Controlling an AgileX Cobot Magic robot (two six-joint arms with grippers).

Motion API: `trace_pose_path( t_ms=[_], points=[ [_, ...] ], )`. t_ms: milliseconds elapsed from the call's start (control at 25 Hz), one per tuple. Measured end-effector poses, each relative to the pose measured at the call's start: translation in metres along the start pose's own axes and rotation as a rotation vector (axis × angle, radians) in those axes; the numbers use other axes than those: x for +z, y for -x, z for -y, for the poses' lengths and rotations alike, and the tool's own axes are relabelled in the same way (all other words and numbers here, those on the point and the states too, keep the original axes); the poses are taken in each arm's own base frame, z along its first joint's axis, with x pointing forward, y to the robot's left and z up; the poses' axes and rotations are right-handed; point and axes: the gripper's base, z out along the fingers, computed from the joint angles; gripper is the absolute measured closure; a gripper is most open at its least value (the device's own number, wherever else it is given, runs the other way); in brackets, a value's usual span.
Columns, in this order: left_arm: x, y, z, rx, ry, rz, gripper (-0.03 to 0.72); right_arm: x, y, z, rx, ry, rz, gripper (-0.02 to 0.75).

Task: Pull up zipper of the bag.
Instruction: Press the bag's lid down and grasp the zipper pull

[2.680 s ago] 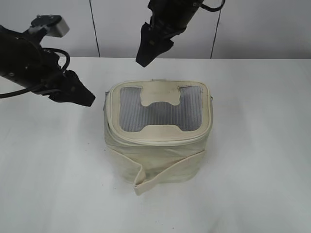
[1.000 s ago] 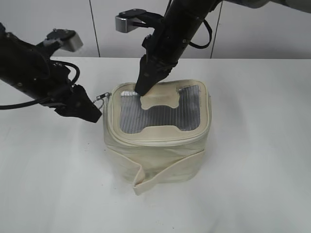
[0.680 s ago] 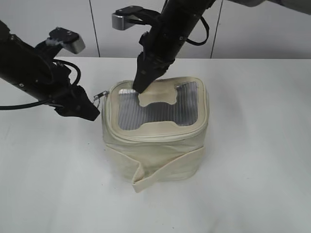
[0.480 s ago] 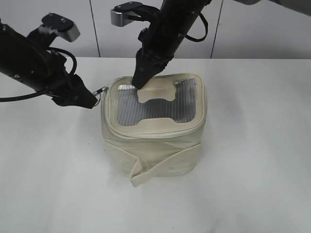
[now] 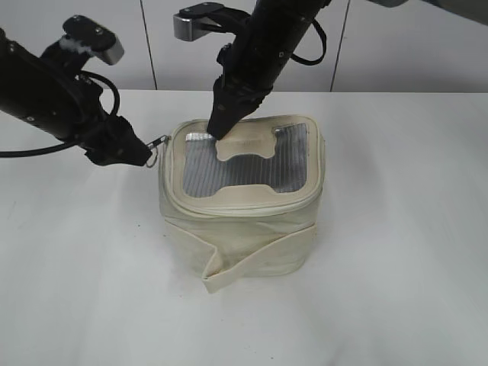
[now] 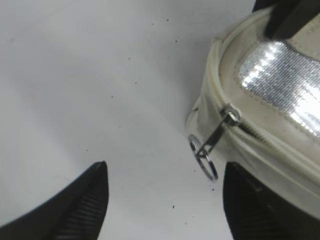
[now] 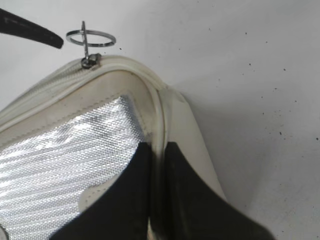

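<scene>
The cream bag [image 5: 240,229] stands mid-table, its grey mesh top facing up. The zipper [image 5: 236,207] runs round the top rim. Its silver ring pull [image 5: 158,143] sticks out at the back left corner. My left gripper [image 5: 143,156] is open right beside that corner. In the left wrist view the pull [image 6: 205,156] hangs free between the fingers of the left gripper [image 6: 165,170], close to the right one. My right gripper [image 5: 216,131] is shut, with the bag's top rim [image 7: 159,112] pinched between its tips. In the right wrist view the pull [image 7: 91,37] shows beyond the right gripper [image 7: 158,147].
The white table [image 5: 396,267] stretches wide to the right and front of the bag. A loose cream strap [image 5: 221,274] juts out at the bag's front base. Grey wall panels close off the back edge.
My left gripper has opened and the ring pull now hangs free between its fingers. The bag's top has shifted slightly left and back. The right gripper has come down and closed on the rim.
</scene>
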Motion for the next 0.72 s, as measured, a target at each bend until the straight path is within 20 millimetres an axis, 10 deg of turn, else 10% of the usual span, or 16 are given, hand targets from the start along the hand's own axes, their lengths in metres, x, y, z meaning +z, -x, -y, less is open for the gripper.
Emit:
trace_pose_path(
  t_ms=[520, 720],
  points=[
    [0.035, 0.004, 0.003, 0.034, -0.056, -0.068, 0.159, 0.000, 0.000, 0.000, 0.002, -0.004, -0.003, 0.687],
    [0.035, 0.007, 0.004, 0.010, -0.064, -0.050, 0.451, -0.001, 0.000, 0.001, 0.002, -0.007, -0.003, 0.688]
  ],
)
